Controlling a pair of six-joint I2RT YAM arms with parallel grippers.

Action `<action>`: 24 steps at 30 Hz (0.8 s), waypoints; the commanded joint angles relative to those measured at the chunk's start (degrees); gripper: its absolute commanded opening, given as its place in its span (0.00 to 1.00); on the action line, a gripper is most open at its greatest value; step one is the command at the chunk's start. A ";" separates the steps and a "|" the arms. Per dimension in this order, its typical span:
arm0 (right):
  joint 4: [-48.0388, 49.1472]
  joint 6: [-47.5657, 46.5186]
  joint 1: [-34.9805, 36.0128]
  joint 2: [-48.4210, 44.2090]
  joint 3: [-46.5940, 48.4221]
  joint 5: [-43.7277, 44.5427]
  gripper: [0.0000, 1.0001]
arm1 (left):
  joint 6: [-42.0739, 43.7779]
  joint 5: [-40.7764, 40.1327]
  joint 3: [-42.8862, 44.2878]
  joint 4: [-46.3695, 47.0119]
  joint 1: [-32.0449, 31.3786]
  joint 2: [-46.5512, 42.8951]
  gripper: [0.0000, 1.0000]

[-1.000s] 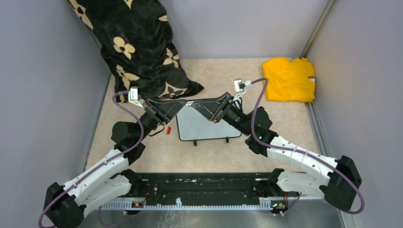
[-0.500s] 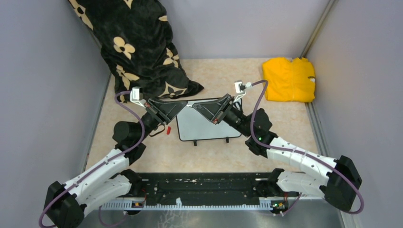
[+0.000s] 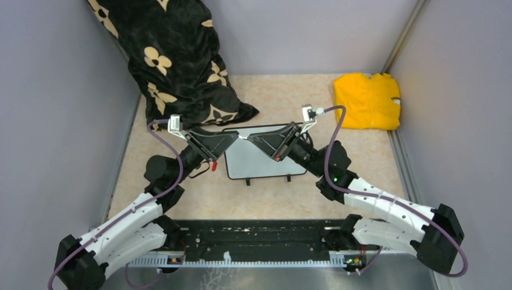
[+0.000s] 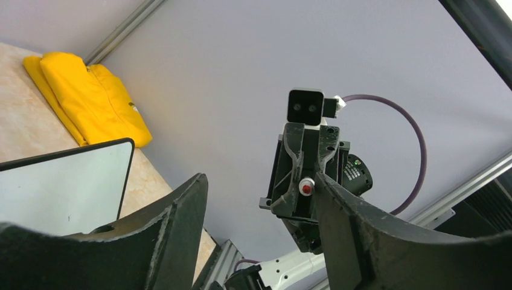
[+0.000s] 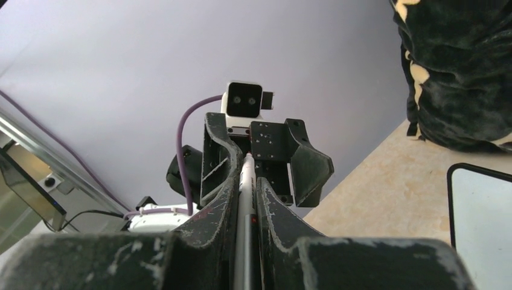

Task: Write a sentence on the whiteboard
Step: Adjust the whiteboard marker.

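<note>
Where the right gripper (image 5: pixel 244 186) is clamped on a white marker (image 5: pixel 242 225), the left gripper (image 4: pixel 258 184) is held facing it, jaws spread and empty. Beneath both, the whiteboard (image 3: pixel 256 162) is laid flat on the beige table (image 3: pixel 284 96).

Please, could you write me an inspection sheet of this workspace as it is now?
Surface: beige marbled table.
Job's things: whiteboard lies on the table, no writing seen.
Clutter: yellow folded cloth far right; black flowered blanket far left; small red piece beside the whiteboard.
Grippers: left gripper open, empty; right gripper shut on a white marker; the two face each other over the whiteboard's far edge.
Cables: purple cables loop from both wrists.
Surroundings: grey walls on three sides.
</note>
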 commanded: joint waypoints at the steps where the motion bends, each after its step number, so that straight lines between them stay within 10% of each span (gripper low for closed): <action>1: 0.09 -3.39 0.16 -5.42 0.83 1.45 0.00 | 3.47 -3.75 -0.89 -5.05 -0.12 -3.01 0.73; 15: -39.88 -26.38 0.28 -16.71 11.27 15.65 0.00 | 34.77 -11.31 4.83 -34.08 -0.04 -16.33 0.92; 24: -45.99 -39.17 8.70 -11.72 16.92 34.88 0.00 | 54.90 -25.86 9.66 -47.33 -0.08 -11.61 0.94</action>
